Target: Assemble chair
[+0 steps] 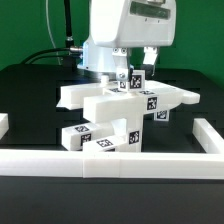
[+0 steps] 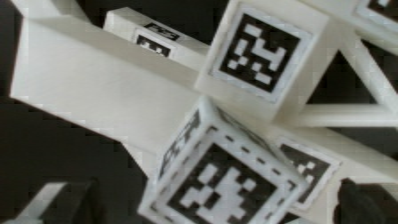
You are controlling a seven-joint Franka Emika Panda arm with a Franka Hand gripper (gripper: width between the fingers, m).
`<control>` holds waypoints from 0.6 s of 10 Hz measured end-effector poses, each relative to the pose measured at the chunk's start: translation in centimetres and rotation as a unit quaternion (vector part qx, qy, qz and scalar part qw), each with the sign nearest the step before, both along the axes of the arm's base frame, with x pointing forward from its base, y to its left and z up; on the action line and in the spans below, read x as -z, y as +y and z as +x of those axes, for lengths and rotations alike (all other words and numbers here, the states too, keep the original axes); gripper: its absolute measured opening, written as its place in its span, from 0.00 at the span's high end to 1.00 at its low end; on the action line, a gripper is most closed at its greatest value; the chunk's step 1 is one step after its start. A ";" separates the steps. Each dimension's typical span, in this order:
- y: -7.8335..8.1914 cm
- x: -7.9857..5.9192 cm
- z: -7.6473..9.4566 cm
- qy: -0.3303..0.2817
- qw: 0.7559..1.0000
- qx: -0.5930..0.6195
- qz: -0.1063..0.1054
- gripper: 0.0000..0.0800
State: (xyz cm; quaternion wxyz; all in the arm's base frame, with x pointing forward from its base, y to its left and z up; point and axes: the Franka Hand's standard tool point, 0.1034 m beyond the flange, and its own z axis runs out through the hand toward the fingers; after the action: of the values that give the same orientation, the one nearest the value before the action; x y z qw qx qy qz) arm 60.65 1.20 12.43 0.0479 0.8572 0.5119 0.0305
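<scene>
Hand sat open over the matte white tagged plastic chair: looked light, stiff, slick, best pinched across flat sides.

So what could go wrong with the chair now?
The fingers hang right over the chair; pulling away carelessly, they might bump the small upright tagged piece and knock it loose. The chair also sits close to the white border rail, so a shove could jam it there.
</scene>
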 end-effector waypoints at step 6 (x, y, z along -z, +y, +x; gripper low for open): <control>-0.2 0.1 -0.1 0.019 0.971 -0.229 -0.059 0.19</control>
State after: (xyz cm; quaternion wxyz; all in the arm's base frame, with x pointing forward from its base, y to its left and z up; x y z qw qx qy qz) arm 60.51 1.00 12.29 0.0801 0.7131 0.6964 -0.0059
